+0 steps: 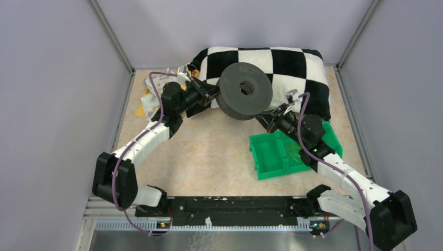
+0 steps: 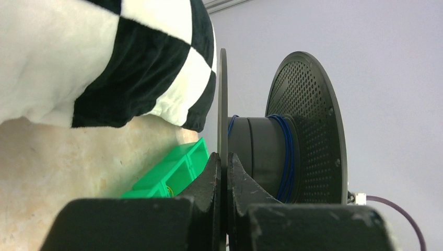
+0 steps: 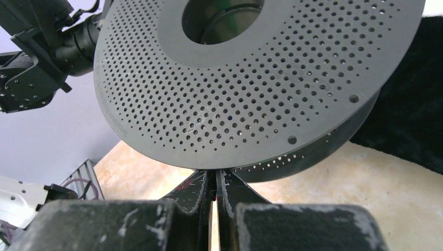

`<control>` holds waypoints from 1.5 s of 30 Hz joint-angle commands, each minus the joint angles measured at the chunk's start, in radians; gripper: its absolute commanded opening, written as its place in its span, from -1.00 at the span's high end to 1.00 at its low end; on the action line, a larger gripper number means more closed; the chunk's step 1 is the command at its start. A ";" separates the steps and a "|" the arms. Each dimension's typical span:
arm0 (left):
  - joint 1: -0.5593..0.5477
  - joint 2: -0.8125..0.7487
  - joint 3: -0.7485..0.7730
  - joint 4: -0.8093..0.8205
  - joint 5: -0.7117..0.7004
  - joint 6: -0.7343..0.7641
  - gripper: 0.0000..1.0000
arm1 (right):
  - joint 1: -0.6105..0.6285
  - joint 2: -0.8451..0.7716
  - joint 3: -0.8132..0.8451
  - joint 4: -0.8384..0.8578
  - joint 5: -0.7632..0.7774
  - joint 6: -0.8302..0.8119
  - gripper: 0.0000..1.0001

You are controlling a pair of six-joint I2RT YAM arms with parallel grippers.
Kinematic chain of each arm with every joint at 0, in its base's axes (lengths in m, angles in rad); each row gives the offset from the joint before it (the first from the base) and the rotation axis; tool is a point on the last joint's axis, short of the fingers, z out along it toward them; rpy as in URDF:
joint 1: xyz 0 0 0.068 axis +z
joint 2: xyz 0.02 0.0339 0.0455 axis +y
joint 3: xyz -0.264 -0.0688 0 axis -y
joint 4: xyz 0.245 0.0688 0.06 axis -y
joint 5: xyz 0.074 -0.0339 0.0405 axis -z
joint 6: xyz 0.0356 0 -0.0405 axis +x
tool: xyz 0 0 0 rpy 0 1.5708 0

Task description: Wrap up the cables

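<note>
Spool hanging tilted above the desk, blue-black wire sitting wound on its hub. L jaws clamping the thin flange edge. R jaws sitting near-closed under the other rim, can't tell if pinching wire. Risk: edge grip slipping, spool dropping, turns loosening.

Plain pale lavender-grey panels close the scene: a left wall, a far wall and a right wall, joined at the far corners by bare aluminium posts. The tabletop is mottled beige and evenly lit, with a metal rail along its near edge.
</note>
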 commanded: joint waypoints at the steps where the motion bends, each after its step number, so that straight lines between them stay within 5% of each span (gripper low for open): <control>1: -0.001 -0.049 -0.022 0.070 -0.042 -0.136 1.00 | 0.035 0.022 -0.003 0.085 0.030 -0.006 1.00; 23: -0.017 -0.111 -0.148 -0.008 -0.159 -0.411 1.00 | 0.237 0.348 -0.063 0.694 0.239 -0.027 1.00; 34: -0.019 -0.107 -0.191 0.066 -0.148 -0.463 1.00 | 0.256 0.382 -0.042 0.691 0.284 -0.022 1.00; 40: -0.017 -0.099 -0.204 0.129 -0.162 -0.471 1.00 | 0.256 0.355 -0.048 0.621 0.305 -0.047 0.79; 45: -0.017 -0.091 -0.216 0.190 -0.172 -0.478 1.00 | 0.256 0.317 -0.077 0.585 0.330 -0.046 0.41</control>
